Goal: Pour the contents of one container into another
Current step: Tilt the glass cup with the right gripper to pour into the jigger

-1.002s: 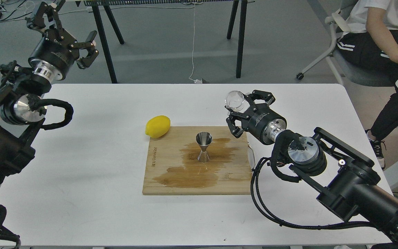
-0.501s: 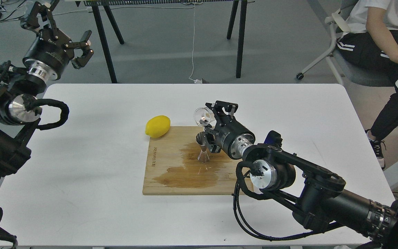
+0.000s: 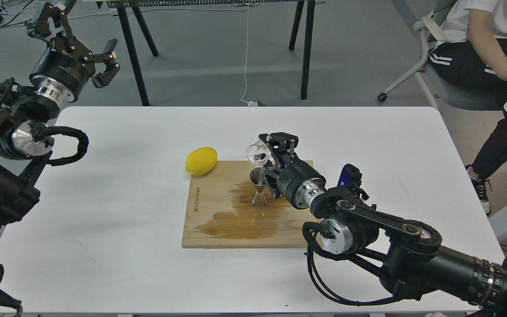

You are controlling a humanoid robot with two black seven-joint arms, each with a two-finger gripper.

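A small clear glass cup (image 3: 257, 155) is held tipped on its side, mouth facing left, just above the steel jigger (image 3: 259, 188). My right gripper (image 3: 269, 157) is shut on the cup, directly right of and over the jigger's top. The hourglass jigger stands upright on a wooden board (image 3: 218, 229) that carries a wide wet stain. No stream of liquid shows between cup and jigger. My left gripper (image 3: 79, 37) hangs open and empty, high beyond the table's far left corner.
A yellow lemon (image 3: 200, 160) lies at the board's far left corner, touching the white table (image 3: 117, 211). A seated person (image 3: 491, 48) and a chair are at the back right. Table legs stand behind the far edge.
My right gripper carried the cup left and down from beside the board to just over the jigger, tipping it further. The left arm shifted slightly, then held still.
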